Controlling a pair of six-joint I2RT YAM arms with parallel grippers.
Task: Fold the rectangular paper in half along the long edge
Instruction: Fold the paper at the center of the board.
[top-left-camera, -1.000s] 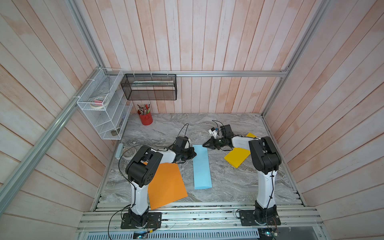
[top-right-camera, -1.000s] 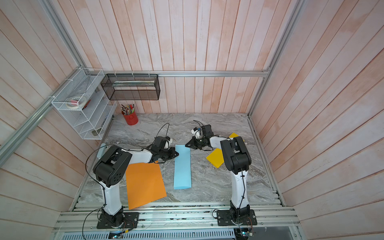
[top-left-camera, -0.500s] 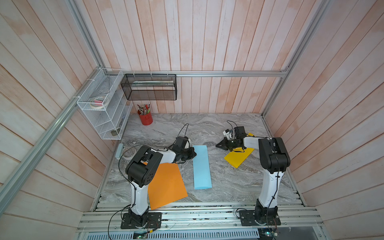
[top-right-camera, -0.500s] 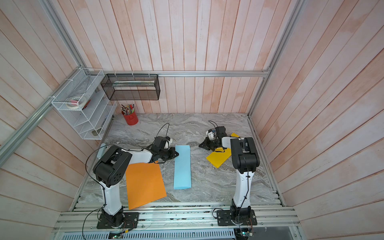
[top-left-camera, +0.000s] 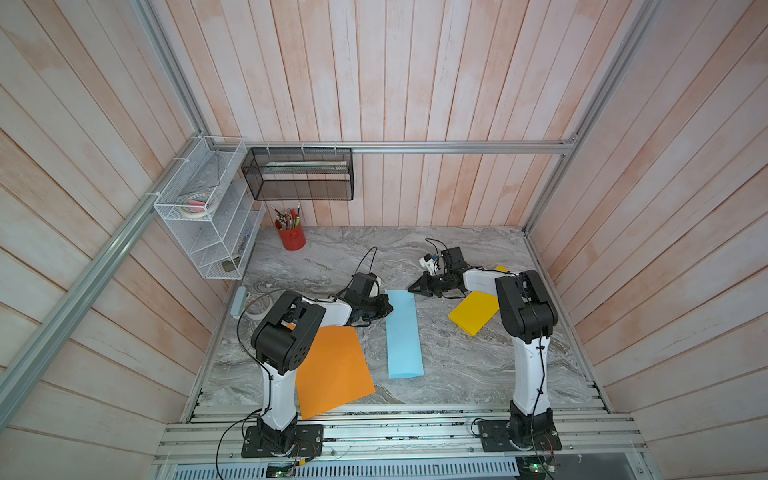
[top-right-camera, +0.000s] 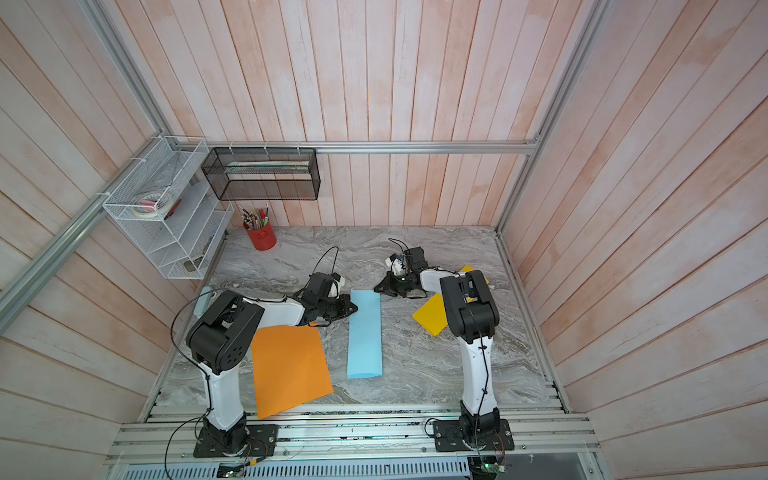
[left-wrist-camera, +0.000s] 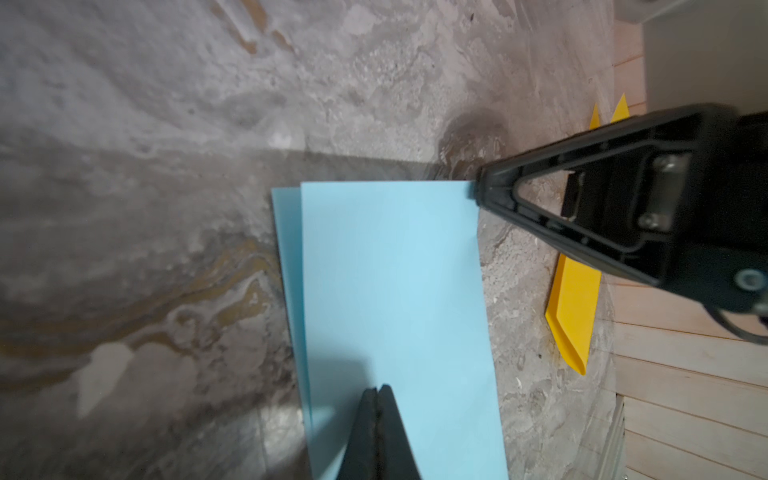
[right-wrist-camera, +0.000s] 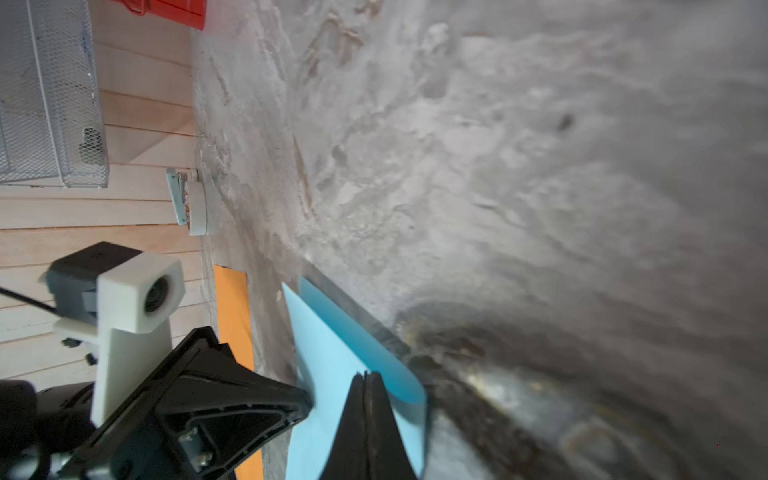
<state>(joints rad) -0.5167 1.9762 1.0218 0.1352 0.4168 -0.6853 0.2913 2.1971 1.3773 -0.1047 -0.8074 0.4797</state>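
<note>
The light blue rectangular paper (top-left-camera: 402, 332) (top-right-camera: 365, 332) lies doubled over lengthwise in the middle of the marble table. Its top layer sits slightly off the bottom layer, so a thin strip of the bottom layer shows along one long side (left-wrist-camera: 286, 257). The other long side is a soft rounded bend (right-wrist-camera: 399, 382). My left gripper (top-left-camera: 390, 309) (left-wrist-camera: 378, 388) is shut, with its tip over the paper's left side near the far end. My right gripper (top-left-camera: 410, 288) (right-wrist-camera: 365, 374) is shut too, tip at the paper's far right corner (left-wrist-camera: 473, 187). Neither holds anything.
An orange sheet (top-left-camera: 332, 370) lies at the front left, partly under the left arm. A yellow sheet (top-left-camera: 473, 311) lies under the right arm. A red pencil cup (top-left-camera: 291, 239), a white wire shelf (top-left-camera: 208, 224) and a black mesh basket (top-left-camera: 299, 174) are at the back left.
The right arm swung out to the right, away from the blue paper, then came back to its far right corner. The left arm and the paper have not moved.
</note>
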